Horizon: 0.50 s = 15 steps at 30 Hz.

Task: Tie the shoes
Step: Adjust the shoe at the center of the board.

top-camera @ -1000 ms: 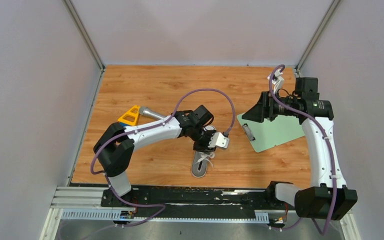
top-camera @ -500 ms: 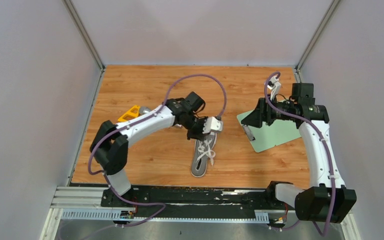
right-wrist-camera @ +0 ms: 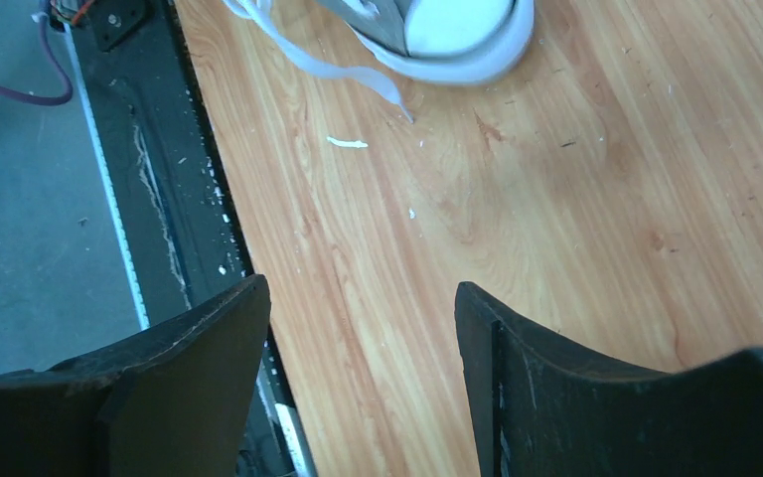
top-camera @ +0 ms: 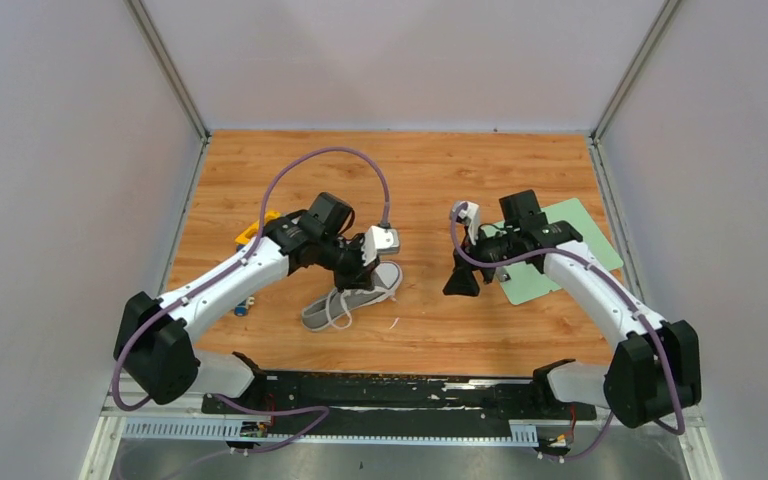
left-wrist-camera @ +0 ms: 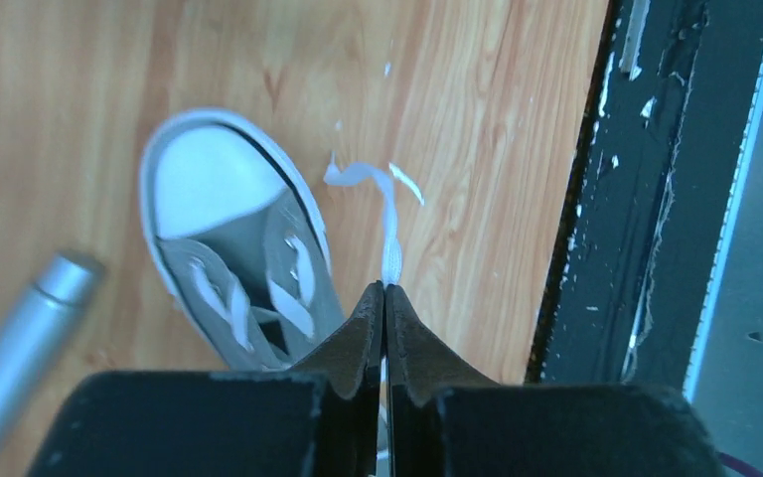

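Observation:
The small grey sneaker (top-camera: 352, 297) lies on the wooden table, its white toe cap pointing up and to the right, white laces loose beside it. My left gripper (top-camera: 350, 276) is over the shoe. In the left wrist view it (left-wrist-camera: 385, 290) is shut on a white lace (left-wrist-camera: 389, 224), with the shoe (left-wrist-camera: 233, 253) just to its left. My right gripper (top-camera: 457, 285) hovers to the right of the shoe, apart from it, open and empty. In the right wrist view the gripper (right-wrist-camera: 363, 298) is over bare wood, with the toe cap (right-wrist-camera: 457, 25) and a lace end (right-wrist-camera: 328, 62) ahead.
A green board (top-camera: 565, 250) lies at the right behind the right arm. A yellow object (top-camera: 256, 229) and a small blue piece (top-camera: 243, 306) lie left of the shoe. A silver cylinder (left-wrist-camera: 30, 333) lies next to the shoe. The black rail (top-camera: 390, 385) runs along the near edge.
The left gripper has drawn left, and the shoe has turned from pointing near-far to lying slanted. The right arm has swung left and down off the green board toward the shoe.

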{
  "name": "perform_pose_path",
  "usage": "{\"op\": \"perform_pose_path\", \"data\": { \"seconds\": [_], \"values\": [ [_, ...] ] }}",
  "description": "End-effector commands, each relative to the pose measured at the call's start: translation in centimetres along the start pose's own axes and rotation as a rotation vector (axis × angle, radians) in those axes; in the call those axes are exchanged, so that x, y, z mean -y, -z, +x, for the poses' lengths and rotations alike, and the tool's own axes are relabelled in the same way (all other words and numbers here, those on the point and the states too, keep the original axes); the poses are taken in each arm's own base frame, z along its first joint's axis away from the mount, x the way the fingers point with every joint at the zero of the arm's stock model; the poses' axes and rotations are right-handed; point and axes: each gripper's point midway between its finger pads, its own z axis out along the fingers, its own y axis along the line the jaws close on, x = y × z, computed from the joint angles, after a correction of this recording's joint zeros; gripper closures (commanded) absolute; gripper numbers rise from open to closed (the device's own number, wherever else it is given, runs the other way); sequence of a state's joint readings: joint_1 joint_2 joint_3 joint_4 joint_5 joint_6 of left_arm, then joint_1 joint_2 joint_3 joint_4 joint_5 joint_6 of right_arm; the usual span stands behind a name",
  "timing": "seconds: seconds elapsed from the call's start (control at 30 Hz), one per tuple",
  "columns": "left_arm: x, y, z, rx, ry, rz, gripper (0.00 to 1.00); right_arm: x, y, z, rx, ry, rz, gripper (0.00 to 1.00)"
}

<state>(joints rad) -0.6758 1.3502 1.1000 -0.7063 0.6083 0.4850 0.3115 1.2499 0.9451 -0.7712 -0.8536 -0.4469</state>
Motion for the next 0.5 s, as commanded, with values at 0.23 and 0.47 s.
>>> {"op": "perform_pose_path", "data": {
  "seconds": [0.23,0.47],
  "values": [
    [-7.5,5.1,1.0,0.056,0.429,-0.289,0.51,1.4,-5.2,-1.6,0.003,-0.011,-0.065,0.31],
    [-9.4,8.5,11.0,0.007,1.168,-0.419,0.38,2.0,-7.6,-2.0,0.002,-0.215,-0.114,0.30]
  ]
}}
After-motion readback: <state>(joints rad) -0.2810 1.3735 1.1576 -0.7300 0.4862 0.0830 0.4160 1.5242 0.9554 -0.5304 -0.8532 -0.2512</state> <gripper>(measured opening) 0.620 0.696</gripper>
